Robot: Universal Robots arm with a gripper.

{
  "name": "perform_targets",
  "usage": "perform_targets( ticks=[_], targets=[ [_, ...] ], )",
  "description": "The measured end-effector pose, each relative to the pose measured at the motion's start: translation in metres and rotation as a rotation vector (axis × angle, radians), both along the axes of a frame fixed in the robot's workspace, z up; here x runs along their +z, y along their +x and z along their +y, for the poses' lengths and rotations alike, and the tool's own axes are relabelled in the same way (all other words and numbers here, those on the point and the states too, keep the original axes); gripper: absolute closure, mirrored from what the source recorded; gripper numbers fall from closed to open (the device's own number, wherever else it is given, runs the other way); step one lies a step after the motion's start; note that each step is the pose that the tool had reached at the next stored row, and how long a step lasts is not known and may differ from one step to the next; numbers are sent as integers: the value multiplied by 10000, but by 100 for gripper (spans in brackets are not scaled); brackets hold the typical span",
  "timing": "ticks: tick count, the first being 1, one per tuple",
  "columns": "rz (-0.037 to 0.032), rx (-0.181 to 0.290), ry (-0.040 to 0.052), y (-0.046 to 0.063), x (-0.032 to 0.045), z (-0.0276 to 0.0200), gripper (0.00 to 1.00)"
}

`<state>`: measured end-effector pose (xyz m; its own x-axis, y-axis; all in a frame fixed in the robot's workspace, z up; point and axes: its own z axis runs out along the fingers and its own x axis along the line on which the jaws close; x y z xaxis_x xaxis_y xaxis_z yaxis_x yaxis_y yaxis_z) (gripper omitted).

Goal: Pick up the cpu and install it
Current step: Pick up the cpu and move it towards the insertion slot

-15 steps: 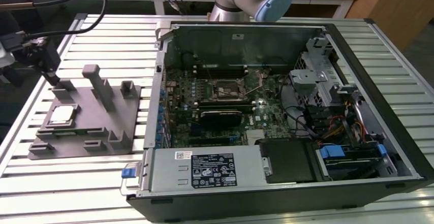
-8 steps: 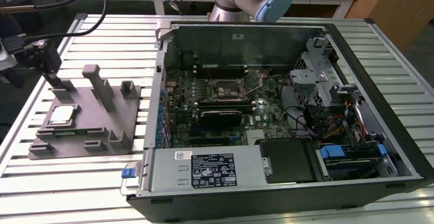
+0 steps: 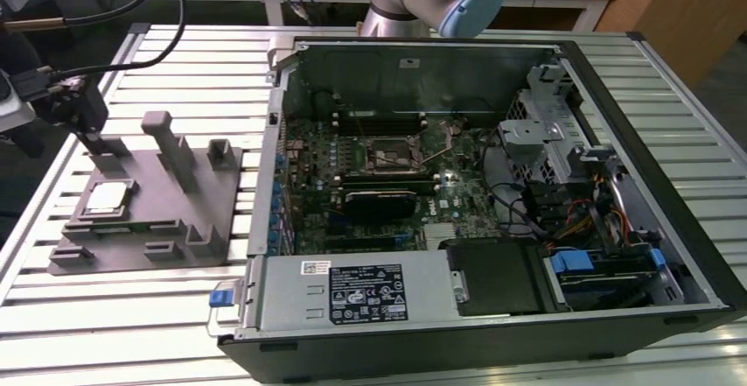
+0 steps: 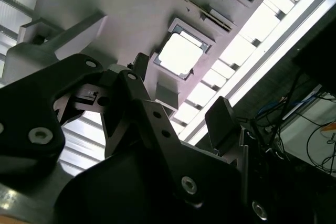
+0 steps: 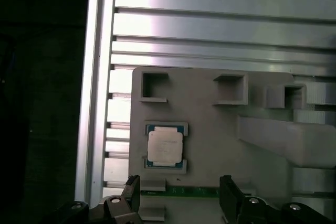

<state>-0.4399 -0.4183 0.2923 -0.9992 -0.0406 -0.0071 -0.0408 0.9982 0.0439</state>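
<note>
Below, we see the slatted worktop [image 5: 210, 24] carrying the grey fixture [image 5: 210, 129], over which our fingers [image 5: 227, 190] hang spread apart, gripping nothing. The cpu [image 5: 165, 146] lies flat in its fixture pocket just beyond them, nearer one finger than the other, untouched.

The cpu [image 3: 107, 198] lies flat on the grey fixture [image 3: 164, 215]. My jaws hang above that fixture, beside an open computer case [image 3: 421, 62].
</note>
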Motion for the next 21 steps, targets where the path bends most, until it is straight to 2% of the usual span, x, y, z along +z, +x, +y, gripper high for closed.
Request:
perform_targets(
  ticks=[8, 21],
  targets=[
    [1, 51, 0, -1, -114, -4, 29],
    [1, 51, 0, -11, -215, -4, 29]
  ],
)
